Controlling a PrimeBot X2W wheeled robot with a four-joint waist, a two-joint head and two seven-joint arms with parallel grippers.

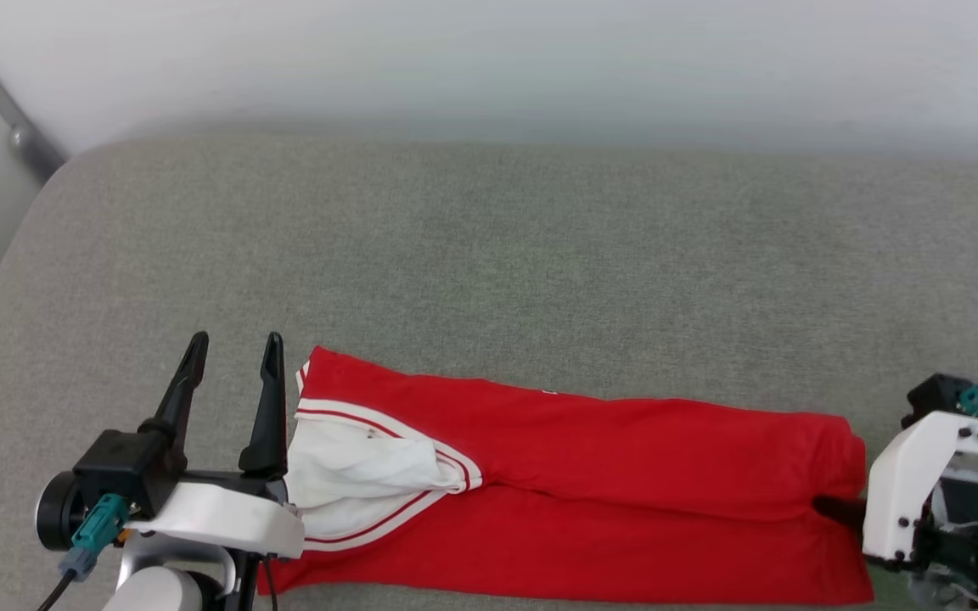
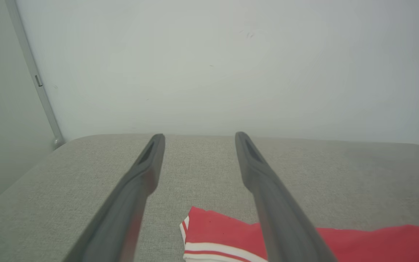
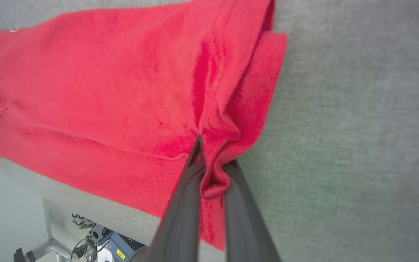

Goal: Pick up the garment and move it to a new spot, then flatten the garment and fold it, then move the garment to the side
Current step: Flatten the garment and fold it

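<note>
Right wrist view: right gripper (image 3: 213,160) clamped on the garment (image 3: 104,91) at its three o'clock end.
At nine o'clock the left gripper (image 1: 236,348), jaws spread, should probably stay empty while the right alone folds its end over.

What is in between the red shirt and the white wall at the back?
Just the bare grey fabric surface. In the head view it runs from the red shirt to the white wall with nothing lying on it.

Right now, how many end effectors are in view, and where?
2. The left end effector is open, next to the white-sleeved end of the red jersey. The right end effector is shut on a bunched fold at the jersey's opposite end.
</note>
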